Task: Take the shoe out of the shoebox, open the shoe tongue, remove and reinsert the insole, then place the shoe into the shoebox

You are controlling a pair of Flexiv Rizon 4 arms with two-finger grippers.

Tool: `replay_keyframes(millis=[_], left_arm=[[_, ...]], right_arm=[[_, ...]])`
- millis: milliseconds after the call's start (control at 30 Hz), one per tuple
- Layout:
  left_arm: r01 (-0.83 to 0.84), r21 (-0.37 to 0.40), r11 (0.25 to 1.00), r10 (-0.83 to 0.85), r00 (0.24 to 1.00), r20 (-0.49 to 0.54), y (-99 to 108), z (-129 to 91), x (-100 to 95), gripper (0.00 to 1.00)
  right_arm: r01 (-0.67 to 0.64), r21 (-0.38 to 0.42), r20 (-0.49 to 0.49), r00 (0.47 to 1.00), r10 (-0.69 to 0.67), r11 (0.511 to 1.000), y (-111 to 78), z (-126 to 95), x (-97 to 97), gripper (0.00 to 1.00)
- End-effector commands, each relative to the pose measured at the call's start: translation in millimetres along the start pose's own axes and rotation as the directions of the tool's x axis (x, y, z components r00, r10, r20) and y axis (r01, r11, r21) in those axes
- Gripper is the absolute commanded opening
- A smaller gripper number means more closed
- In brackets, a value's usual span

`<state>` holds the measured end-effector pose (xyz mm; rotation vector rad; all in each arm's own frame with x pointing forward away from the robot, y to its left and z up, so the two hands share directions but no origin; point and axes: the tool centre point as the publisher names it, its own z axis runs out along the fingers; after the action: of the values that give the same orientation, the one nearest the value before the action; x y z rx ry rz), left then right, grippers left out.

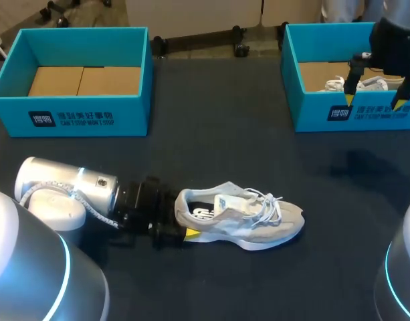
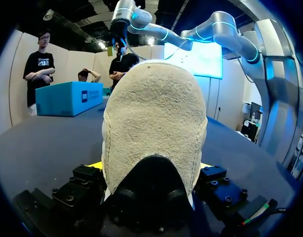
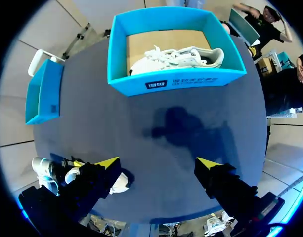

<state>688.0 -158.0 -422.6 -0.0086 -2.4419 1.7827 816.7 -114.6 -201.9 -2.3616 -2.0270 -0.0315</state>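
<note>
A grey-and-white sneaker (image 1: 248, 217) lies on its sole on the dark table, toe pointing right, laces loose and tongue raised. My left gripper (image 1: 183, 231) comes in low from the left and is shut on the sneaker's heel. In the left wrist view the suede heel (image 2: 153, 123) fills the space between the yellow fingertips (image 2: 94, 164). My right gripper (image 1: 373, 100) hangs open and empty high above the front wall of the right shoebox (image 1: 365, 114). In the right wrist view the right gripper (image 3: 157, 165) looks down on that shoebox (image 3: 171, 81).
A second white shoe (image 3: 178, 57) lies inside the right shoebox. An empty teal shoebox (image 1: 71, 107) with a cardboard floor stands at the back left. Bare dark table lies between the boxes and the sneaker.
</note>
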Motion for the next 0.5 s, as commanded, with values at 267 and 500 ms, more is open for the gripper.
replay_keyframes(millis=[267, 500], left_arm=[[0.0, -0.002, 1.0, 0.0, 1.0, 0.001, 1, 1, 1.8, 0.0], [0.0, -0.002, 1.0, 0.0, 1.0, 0.001, 1, 1, 1.8, 0.0]], right_arm=[[0.007, -0.013, 0.007, 1.0, -0.007, 1.0, -1.2, 8, 8.7, 1.0], [0.008, -0.039, -0.006, 1.0, -0.008, 0.999, -11.7, 19, 49.8, 1.0]])
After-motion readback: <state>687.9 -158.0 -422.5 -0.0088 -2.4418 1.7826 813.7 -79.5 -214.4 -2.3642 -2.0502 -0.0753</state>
